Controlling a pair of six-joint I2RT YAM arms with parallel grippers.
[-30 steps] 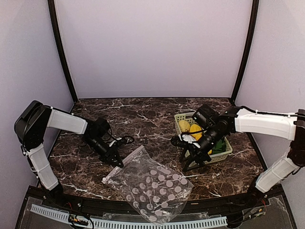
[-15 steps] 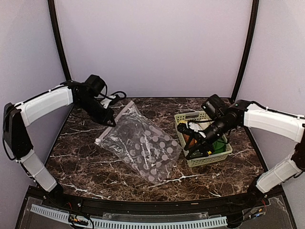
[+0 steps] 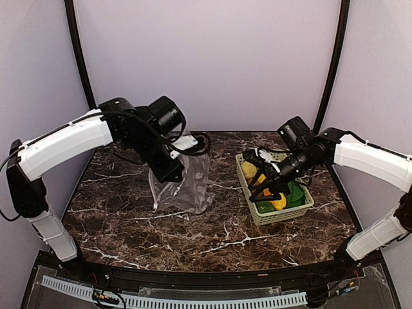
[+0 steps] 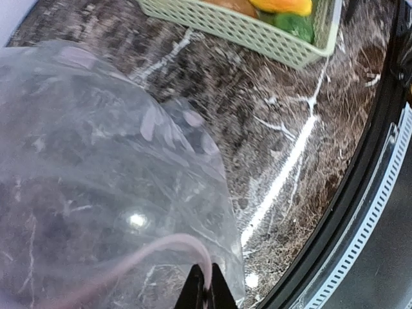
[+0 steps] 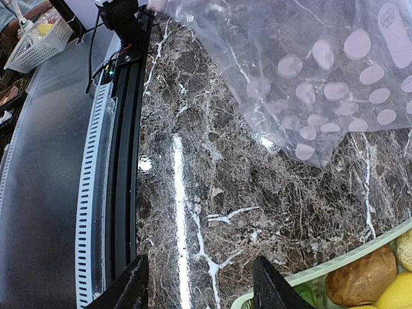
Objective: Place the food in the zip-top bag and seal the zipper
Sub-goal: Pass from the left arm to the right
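Left fingers (image 4: pixel 193 293) clamp the zipper (image 4: pixel 183 238); zip-top bag (image 3: pixel 187 187) hangs over tabletop (image 3: pixel 212 244) — mouth needs spreading. Right fingers (image 5: pixel 132 286) part-open, empty, at basket (image 3: pixel 286 212) — descend squarely on one food (image 3: pixel 277 201) piece.

You are running two arms of one build. Left arm (image 3: pixel 67 141) and right arm (image 3: pixel 373 161): long links in smooth white covers, with bulky black housings at the joints and wrists. Thin black cables (image 3: pixel 197 139) loop off the left wrist. Fingers (image 5: pixel 133 288): matte black, tapering to narrow tips.
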